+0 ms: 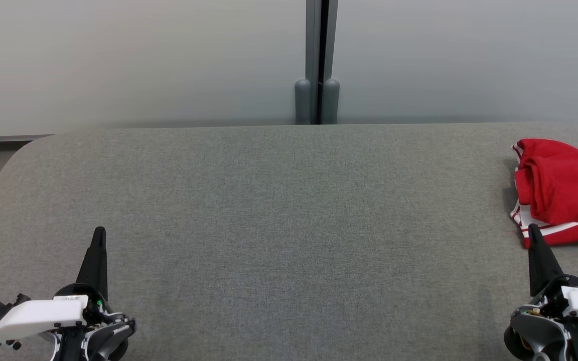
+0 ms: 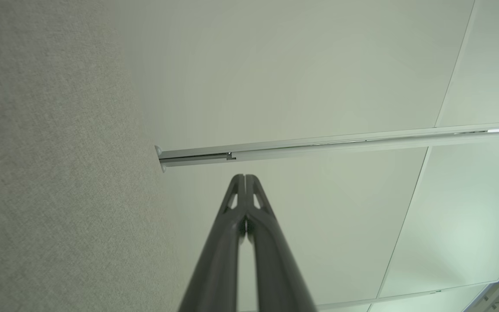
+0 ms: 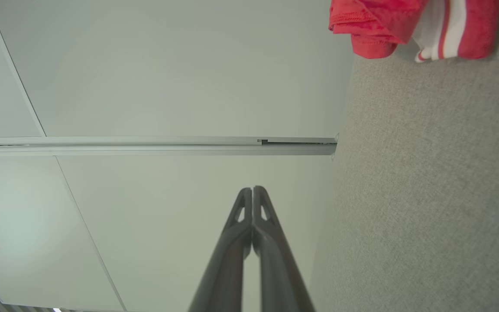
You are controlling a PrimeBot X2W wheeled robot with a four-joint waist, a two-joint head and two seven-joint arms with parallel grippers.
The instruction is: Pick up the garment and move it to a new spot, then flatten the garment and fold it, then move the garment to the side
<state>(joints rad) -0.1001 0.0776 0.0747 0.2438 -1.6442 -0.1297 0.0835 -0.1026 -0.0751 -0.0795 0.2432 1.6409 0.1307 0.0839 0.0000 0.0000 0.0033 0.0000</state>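
— Jaws, left and right?
— Both pairs pressed together, holding nothing, toward the bench (image 1: 289, 210) side edges.
— And the clothing?
— Bunched red garment (image 1: 565, 190) with white-striped trim, at the right edge, just beyond the right jaws.

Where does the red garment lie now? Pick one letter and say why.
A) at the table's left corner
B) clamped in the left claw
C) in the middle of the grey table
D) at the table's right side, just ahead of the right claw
D: the head view shows the red garment bunched at the right side of the table, just beyond the tip of the shut right claw.
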